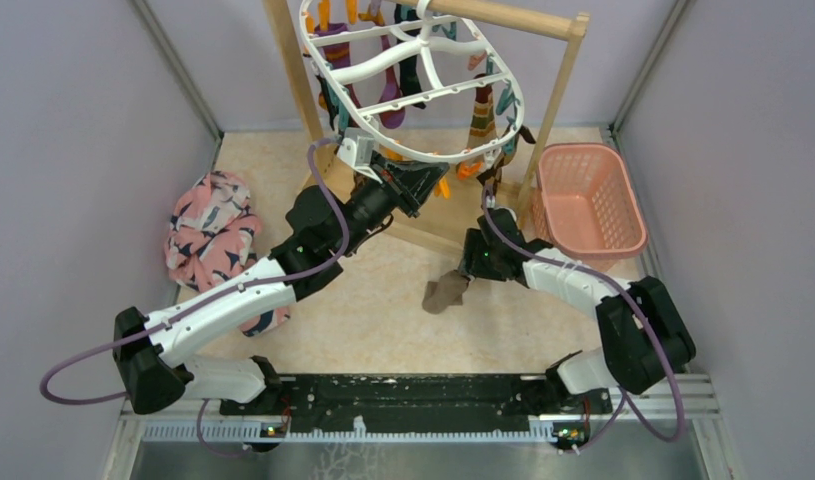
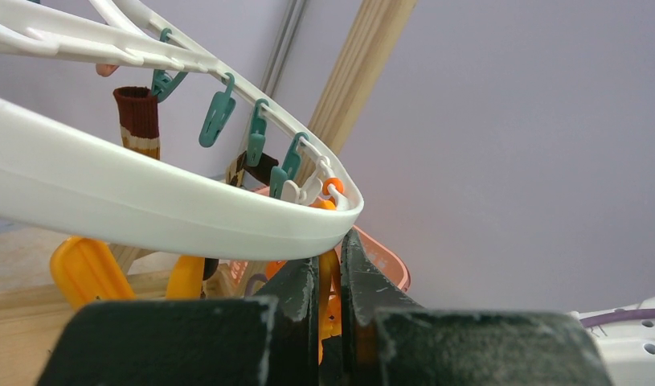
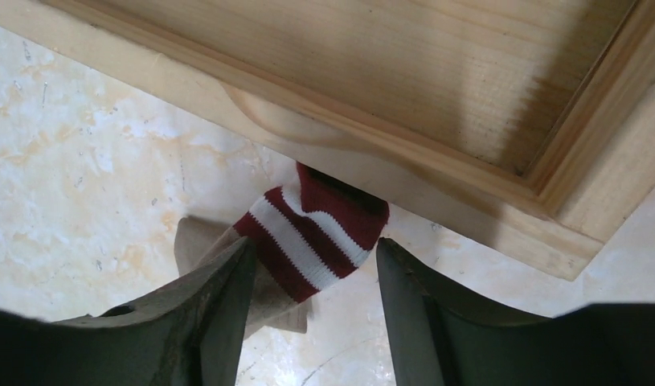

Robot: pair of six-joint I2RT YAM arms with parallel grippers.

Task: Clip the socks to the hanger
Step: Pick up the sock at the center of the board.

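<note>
- The rack (image 1: 560,100) carries the hanger (image 2: 147,201), a stiff white plastic frame hanging from its hook. It looks light and will probably swing or tilt when pushed, so it is best steadied at the rim.
- Several hung socks (image 1: 391,95) dangle from clips under the frame, toward its far side.
- One loose sock (image 3: 308,233) lies on the table (image 3: 83,161) just in front of the rack's base. Its maroon-and-white striped end lies against the wood, perhaps slightly under it, and the beige part trails back toward the arm.
- That sock looks soft, limp and very light, so it will fold and droop when lifted. A pinch across the striped end, clear of the wood, should leave a short edge to feed into a clip. A grip at the middle would let both ends hang.
- The right gripper (image 3: 316,249) sits low over the loose sock with its jaws wide apart, one on each side of the striped part and not closed on it.
- The left gripper (image 2: 330,257) is up at the hanger's near rim, jaws pressed together on what appears to be an orange clip (image 2: 330,310) just below the rim.
- The teal clips (image 2: 218,112) along the outer rim hang free. They are small and look springy, and probably need a firm squeeze at the tail to open.
</note>
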